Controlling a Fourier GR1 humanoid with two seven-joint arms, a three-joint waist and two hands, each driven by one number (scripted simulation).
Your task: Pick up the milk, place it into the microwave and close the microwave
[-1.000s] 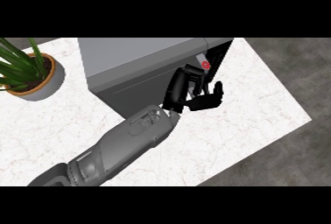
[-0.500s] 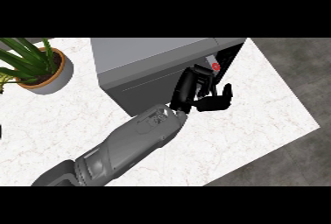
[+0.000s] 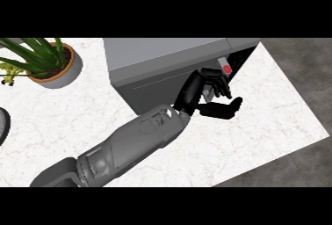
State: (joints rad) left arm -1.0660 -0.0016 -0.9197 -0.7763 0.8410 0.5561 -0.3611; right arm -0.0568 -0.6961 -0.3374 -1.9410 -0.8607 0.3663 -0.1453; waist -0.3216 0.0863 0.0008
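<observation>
The grey microwave (image 3: 168, 55) stands at the back of the white marble counter (image 3: 272, 114). Its dark door (image 3: 152, 90) is shut, with the black control panel to its right. A small light piece with a red mark shows on the front of the microwave, by the control panel. My left hand (image 3: 206, 90) is at the door's right edge with its fingers laid against the door and its thumb stretched out to the right. It holds nothing. My right hand does not show.
A potted green plant (image 3: 55, 66) stands on the counter at the back left. A dark curved rim (image 3: 2, 127) pokes in at the left edge. The counter ends at the right, beyond it dark floor (image 3: 304, 61).
The whole scene has slid to the right in the view. My left hand has stayed by the door's edge, and the door has stayed shut.
</observation>
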